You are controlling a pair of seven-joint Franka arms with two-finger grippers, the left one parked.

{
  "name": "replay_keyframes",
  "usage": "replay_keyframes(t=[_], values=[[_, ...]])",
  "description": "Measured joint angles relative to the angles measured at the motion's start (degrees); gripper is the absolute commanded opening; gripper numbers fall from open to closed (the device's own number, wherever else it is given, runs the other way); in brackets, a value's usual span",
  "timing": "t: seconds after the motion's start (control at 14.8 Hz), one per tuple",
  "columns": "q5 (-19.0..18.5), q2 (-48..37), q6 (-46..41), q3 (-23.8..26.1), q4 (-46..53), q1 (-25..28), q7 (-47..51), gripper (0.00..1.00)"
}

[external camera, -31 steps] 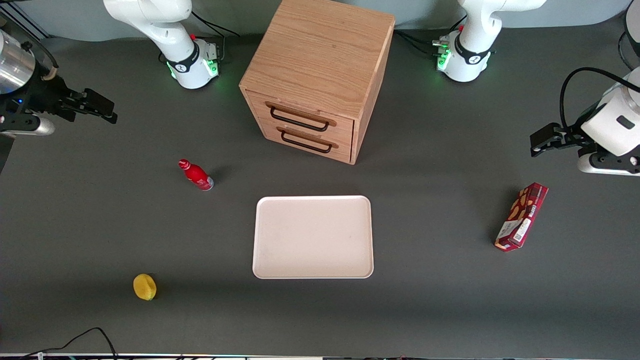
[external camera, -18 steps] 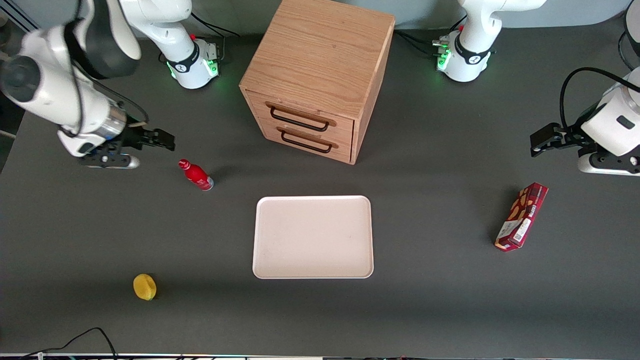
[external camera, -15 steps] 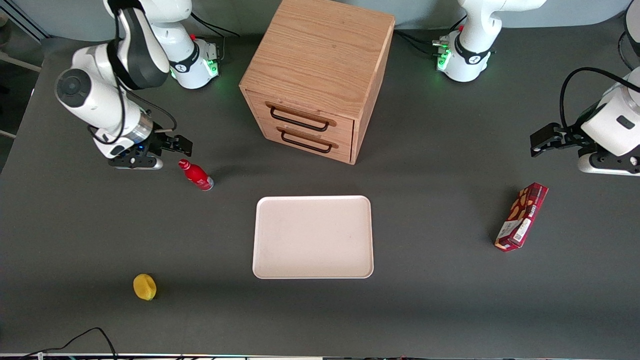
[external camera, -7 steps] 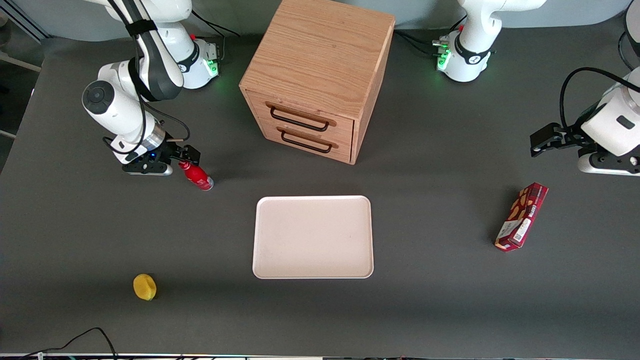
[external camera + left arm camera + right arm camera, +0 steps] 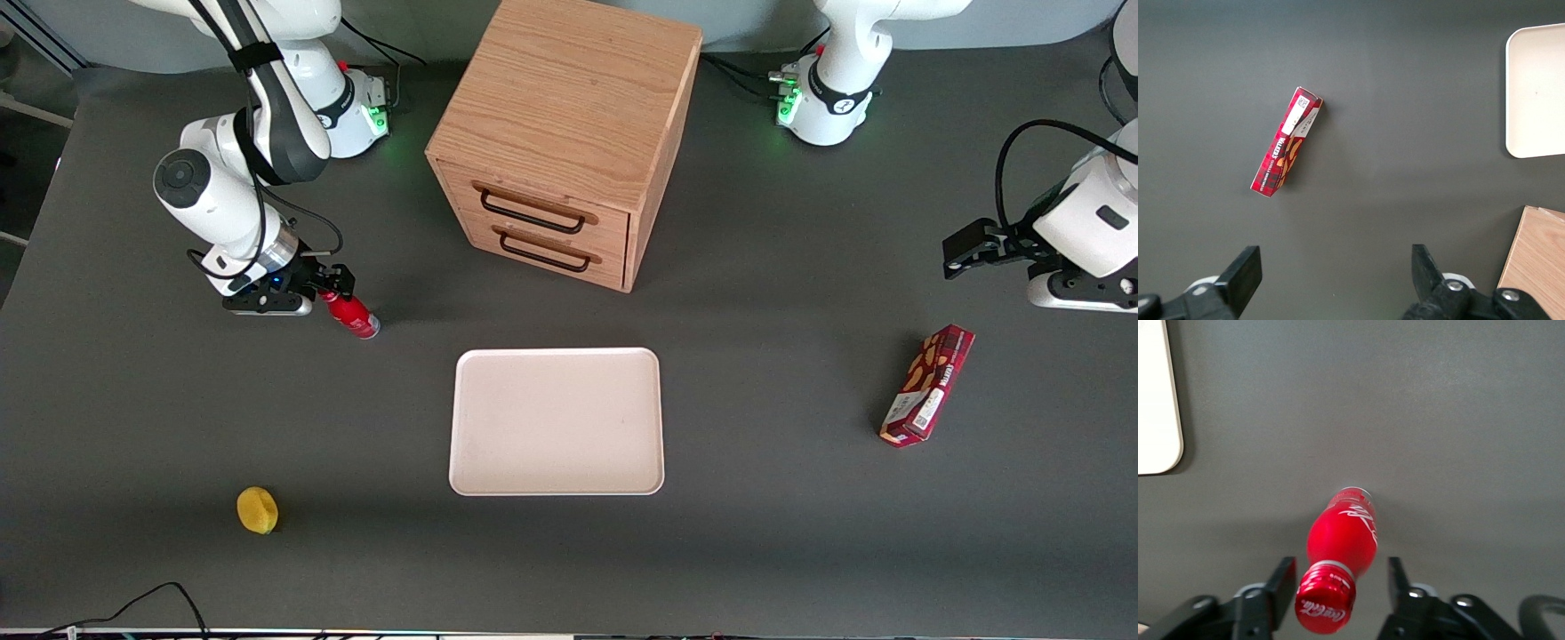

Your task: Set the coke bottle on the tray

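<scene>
- Claw (image 5: 1335, 587) of the working arm: we see it spread wide, one finger (image 5: 1281, 587) on each side of the coke bottle's cap, with a visible gap on both sides; we judge this the final alignment before closing on the neck.
- Coke bottle (image 5: 1341, 543): it stands upright on the dark surface (image 5: 178, 418), not yet gripped. In the front view the coke bottle (image 5: 354, 316) is well apart from the tray, toward the working arm's end.
- Lemon (image 5: 257, 510): nearest the front camera, well clear of the likely transfer path.
- Tray (image 5: 556, 420): empty and flat on the surface, nearer the camera than the cabinet. We judge its low rim needs only a modest lift.
- Snack box (image 5: 927, 384): lying toward the parked arm's end, not involved.
- Cabinet (image 5: 569, 133): farthest from the camera, both drawers shut.
</scene>
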Motion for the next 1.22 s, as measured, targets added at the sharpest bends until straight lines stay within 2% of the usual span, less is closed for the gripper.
replay_keyframes(t=[0.41,0.54,0.95,1.08,1.22], values=[[-0.22,-0.06,-0.31,0.02,0.81,0.02,-0.02,0.00],[-0.33,-0.42,-5.64,0.02,4.65,0.03,-0.03,0.00],[-1.98,-0.10,-37.27,0.00,34.17,0.43,0.08,0.00],[-2.00,3.93,-44.90,0.14,45.67,1.79,1.94,0.00],[-2.32,11.55,-50.61,1.29,57.78,3.19,6.40,0.00]])
